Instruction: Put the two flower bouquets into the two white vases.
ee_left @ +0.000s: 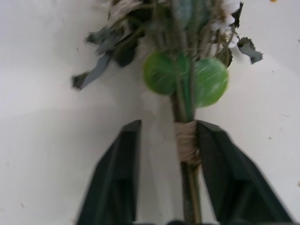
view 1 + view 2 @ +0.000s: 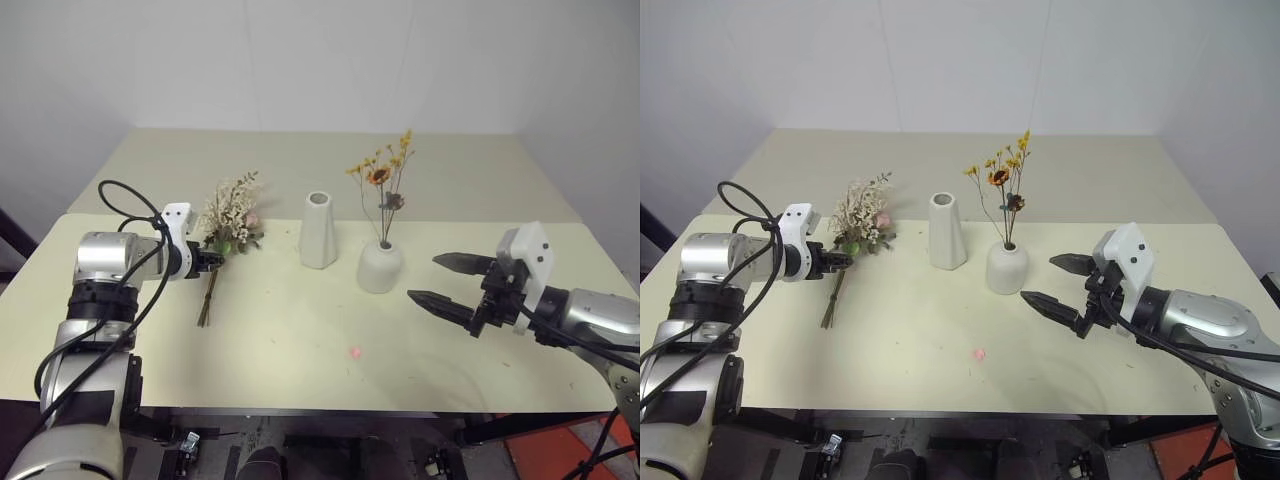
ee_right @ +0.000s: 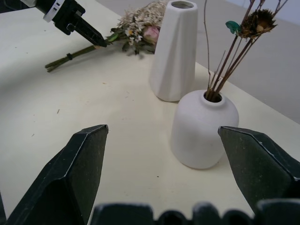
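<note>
Black fingers of the left gripper (image 1: 187, 178) sit either side of the twine-wrapped stems of the cream-white bouquet (image 2: 228, 215), one finger against the binding and the other a little apart, so a firm grip cannot be confirmed. The bouquet lies flat on the cream bench (image 2: 300, 350), its blooms pointing toward the far edge, its stem ends (image 2: 205, 310) toward the near edge. Just beside it stands the tall tapered vase (image 2: 318, 230), empty. Next to that, the short round vase (image 2: 379, 266) holds the orange-yellow sprig (image 2: 385, 180) upright. The right gripper (image 2: 438, 281) hovers wide open near the round vase, holding nothing.
</note>
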Robot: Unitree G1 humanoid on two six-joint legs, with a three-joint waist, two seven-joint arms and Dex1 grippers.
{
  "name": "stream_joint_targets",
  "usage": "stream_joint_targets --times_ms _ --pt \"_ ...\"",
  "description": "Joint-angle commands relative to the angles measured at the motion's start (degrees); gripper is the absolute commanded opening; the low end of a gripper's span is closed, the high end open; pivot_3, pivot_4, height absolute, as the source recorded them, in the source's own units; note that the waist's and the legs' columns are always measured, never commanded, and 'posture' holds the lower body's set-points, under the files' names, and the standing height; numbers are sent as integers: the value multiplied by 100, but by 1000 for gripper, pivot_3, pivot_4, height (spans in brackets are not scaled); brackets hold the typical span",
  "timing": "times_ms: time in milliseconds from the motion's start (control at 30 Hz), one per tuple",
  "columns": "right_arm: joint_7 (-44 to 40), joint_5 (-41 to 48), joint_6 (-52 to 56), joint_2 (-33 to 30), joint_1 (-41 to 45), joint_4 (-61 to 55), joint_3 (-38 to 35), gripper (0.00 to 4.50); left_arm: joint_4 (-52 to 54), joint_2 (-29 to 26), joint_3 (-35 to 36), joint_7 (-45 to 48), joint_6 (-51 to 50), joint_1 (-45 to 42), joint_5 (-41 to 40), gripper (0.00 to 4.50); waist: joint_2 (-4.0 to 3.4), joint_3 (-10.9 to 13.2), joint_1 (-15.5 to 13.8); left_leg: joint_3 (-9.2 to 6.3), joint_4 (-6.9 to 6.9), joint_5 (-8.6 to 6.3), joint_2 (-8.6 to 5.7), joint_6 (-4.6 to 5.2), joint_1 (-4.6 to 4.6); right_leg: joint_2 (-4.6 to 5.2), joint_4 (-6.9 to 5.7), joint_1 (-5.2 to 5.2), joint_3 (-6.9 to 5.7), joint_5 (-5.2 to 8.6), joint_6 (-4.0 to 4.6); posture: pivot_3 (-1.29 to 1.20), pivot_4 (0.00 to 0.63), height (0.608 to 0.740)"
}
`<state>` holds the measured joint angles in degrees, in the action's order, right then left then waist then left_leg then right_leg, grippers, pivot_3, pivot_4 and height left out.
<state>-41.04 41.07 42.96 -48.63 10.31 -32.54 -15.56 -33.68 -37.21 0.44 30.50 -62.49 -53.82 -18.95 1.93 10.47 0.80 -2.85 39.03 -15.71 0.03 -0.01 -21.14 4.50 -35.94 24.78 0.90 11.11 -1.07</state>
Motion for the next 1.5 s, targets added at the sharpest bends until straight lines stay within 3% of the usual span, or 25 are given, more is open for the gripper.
stream_joint_targets --times_ms 33,100,233,300,467,567,667,867,1200,1500 --pt "37 -190 -164 -54 32 48 -50 4485 -451 57 -28 264 405 -289 182 514 0 0 0 1 0 0 0 0 0 0 0 0 0 0 0 0 150 740" --pt "13 -268 -177 -64 51 118 -12 4485 -647 113 15 284 514 -335 236 80 0 0 3 1 0 0 0 0 0 0 -1 0 0 0 0 0 150 740" --pt "-56 -313 -173 -88 101 147 -22 4485 -669 201 385 152 770 -306 153 80 1 0 4 1 0 0 0 0 1 0 -3 0 0 0 0 0 150 740" --pt "-61 -364 -216 -101 88 112 -40 4485 -582 280 823 -81 833 -336 -16 80 1 1 -1 0 2 0 1 0 0 0 -3 0 0 0 -1 0 150 740" --pt "-21 -387 -239 -19 -84 -7 -115 4485 -34 909 2230 -1214 2068 -600 -548 80 11 6 -36 -5 9 0 3 0 -5 5 -3 1 -4 -2 -2 0 150 740" --pt "96 -431 -449 208 -191 -143 -58 4485 225 1292 2543 -865 4295 -722 -629 80 13 7 -68 -3 10 0 1 -1 -10 7 4 1 -5 -6 -6 0 150 740" --pt "216 -409 -516 439 -237 -231 -36 4485 85 1499 3139 -265 4463 -1032 -1538 80 13 7 -63 8 9 4 -10 -9 -14 19 6 10 4 -10 -10 0 150 740" --pt "576 -489 -639 834 -708 -600 -150 4485 -492 1836 3606 499 4291 -1566 -2629 80 13 6 -70 5 13 4 -14 -8 -10 19 7 -4 -2 -11 -15 0 150 740" --pt "884 -427 -758 1043 -1242 -1018 -469 4485 -1246 2092 3388 1270 4546 -1879 -2665 80 14 7 1 0 18 4 -14 -8 -4 16 13 -17 -7 -10 -17 0 150 740" --pt "1087 -460 -766 1090 -1385 -1192 -464 4485 -1833 2311 3215 1426 4966 -2042 -2455 80 14 7 3 -1 18 4 -11 -7 8 10 14 -33 -5 -9 -18 0 150 740"
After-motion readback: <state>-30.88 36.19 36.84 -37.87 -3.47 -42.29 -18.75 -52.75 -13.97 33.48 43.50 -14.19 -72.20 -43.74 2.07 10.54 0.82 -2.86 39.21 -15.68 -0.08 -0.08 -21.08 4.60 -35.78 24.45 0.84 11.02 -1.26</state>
